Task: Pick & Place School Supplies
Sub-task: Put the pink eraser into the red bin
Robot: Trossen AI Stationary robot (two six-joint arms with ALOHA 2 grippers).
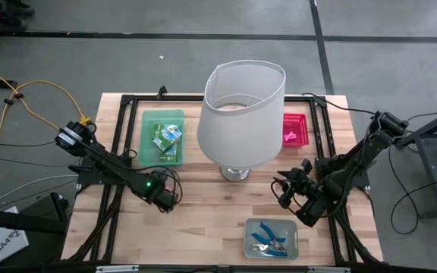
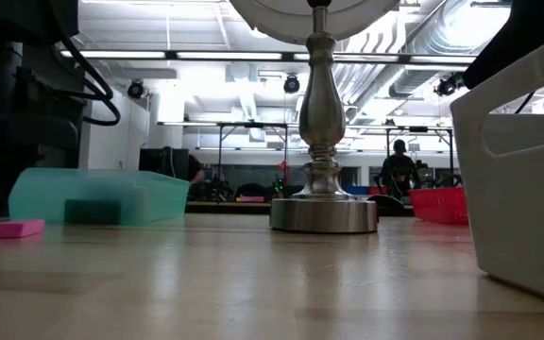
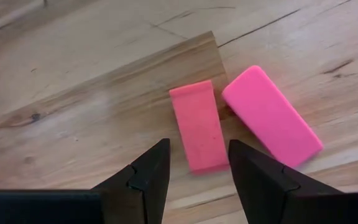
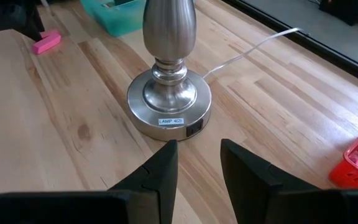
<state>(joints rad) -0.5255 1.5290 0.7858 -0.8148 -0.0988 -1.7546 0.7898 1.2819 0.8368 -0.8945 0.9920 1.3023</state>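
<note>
Two pink erasers (image 3: 197,124) (image 3: 271,115) lie flat on the wooden table, side by side and fanned apart. My left gripper (image 3: 197,152) points down over them, open. Its fingers stand on either side of the near end of the narrower eraser, and no touch shows. In the high view this gripper (image 1: 165,199) hides both erasers. The low view shows one eraser (image 2: 15,228) beside the dark arm. My right gripper (image 4: 197,155) waits open at the table's right, facing the lamp base (image 4: 169,102).
A lamp with a big white shade (image 1: 241,110) stands mid-table. Behind the left gripper, a green tray (image 1: 163,136) holds small printed boxes. At the far right, a red tray (image 1: 295,129) holds a pink piece. Near the front edge, a clear tray (image 1: 271,237) holds blue-handled pliers.
</note>
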